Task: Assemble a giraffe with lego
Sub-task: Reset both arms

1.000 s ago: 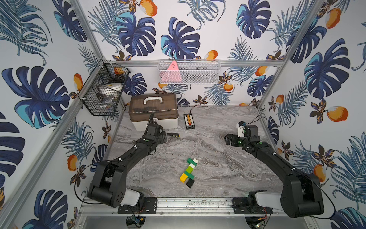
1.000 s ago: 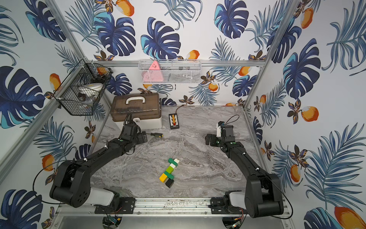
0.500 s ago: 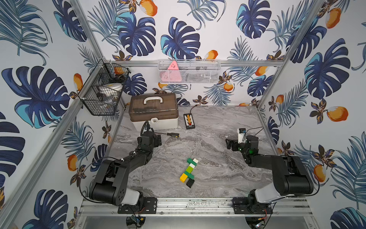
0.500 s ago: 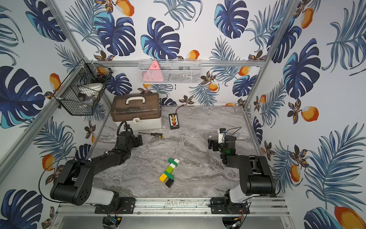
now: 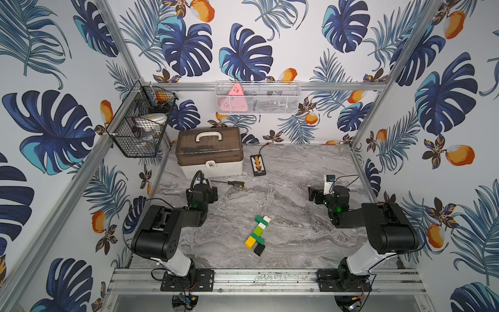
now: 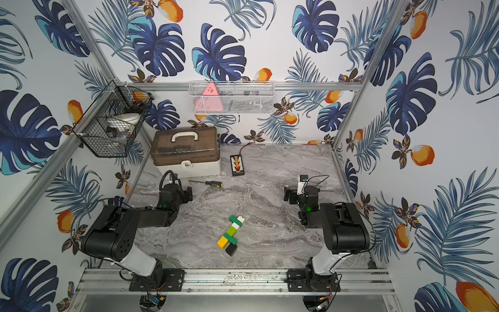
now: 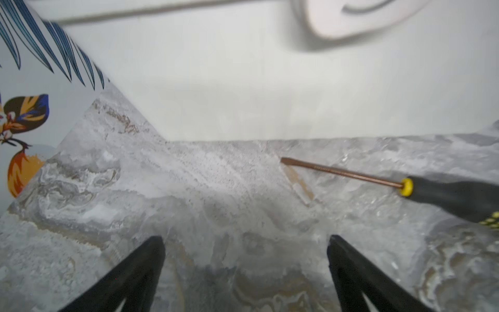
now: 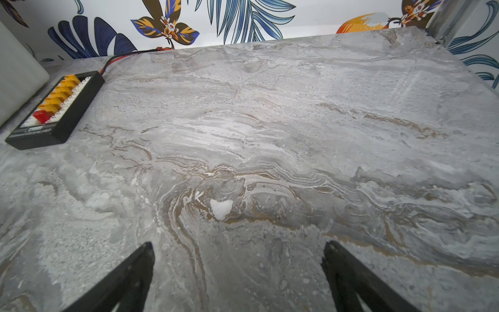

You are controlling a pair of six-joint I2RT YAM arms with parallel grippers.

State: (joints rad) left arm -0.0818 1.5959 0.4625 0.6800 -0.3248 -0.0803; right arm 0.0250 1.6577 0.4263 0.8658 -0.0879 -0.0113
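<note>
Marble surface (image 5: 297, 173): giraffe (image 5: 258, 234) seemingly built, toward 6 o'clock; left end effector (image 7: 245, 237), right end effector (image 8: 237, 242) spread wide, empty; best parked clear.

I am holding my left gripper (image 6: 189, 195) and right gripper (image 6: 288, 195) low, well apart from the giraffe (image 6: 232, 234) lying flat.

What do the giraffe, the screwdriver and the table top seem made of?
Giraffe: likely hard plastic; bright solid colours, blocky bricks. Screwdriver: coppery metal shaft; matte black handle with yellow ring, probably plastic or rubber. Table top: grey veined marble look, smooth; real stone or printed laminate cannot be told.
</note>
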